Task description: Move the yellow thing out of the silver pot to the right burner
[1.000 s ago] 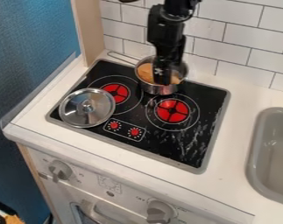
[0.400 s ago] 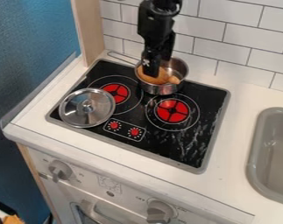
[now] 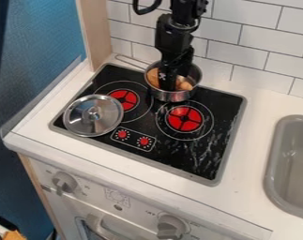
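My gripper (image 3: 169, 84) hangs down into the silver pot (image 3: 172, 96) at the back of the stove, its lower end inside the rim. The yellow-orange thing (image 3: 153, 76) lies in the pot and shows on both sides of the gripper, which covers its middle. How the gripper's tips stand around it is hidden. The right burner (image 3: 184, 118) is a red disc in front of the pot, with nothing on it.
A silver lid (image 3: 93, 115) lies at the stove's left, partly over the left burner (image 3: 124, 99). The pot's handle points to the back left. A tiled wall (image 3: 253, 47) stands behind, and a grey sink (image 3: 279, 164) is at the right.
Since the previous frame my gripper has shifted right and slightly down, from the pot's left side to its middle. It stood near this spot in the earliest frame. Pot and lid have not moved.
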`<act>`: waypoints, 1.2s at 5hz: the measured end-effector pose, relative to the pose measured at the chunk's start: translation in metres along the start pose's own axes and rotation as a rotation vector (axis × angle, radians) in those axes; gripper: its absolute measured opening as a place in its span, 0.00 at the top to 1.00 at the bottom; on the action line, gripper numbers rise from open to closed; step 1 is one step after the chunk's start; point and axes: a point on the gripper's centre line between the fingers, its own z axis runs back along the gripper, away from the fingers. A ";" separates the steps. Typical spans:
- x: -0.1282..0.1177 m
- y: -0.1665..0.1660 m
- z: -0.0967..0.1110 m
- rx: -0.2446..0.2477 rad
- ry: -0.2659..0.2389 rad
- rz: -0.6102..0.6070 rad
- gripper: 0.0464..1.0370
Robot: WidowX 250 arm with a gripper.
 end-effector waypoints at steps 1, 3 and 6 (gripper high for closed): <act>-0.004 -0.002 -0.009 0.012 0.014 -0.009 0.10; -0.007 -0.007 -0.011 -0.022 0.031 0.026 0.64; -0.005 -0.004 0.010 -0.081 0.041 0.080 0.70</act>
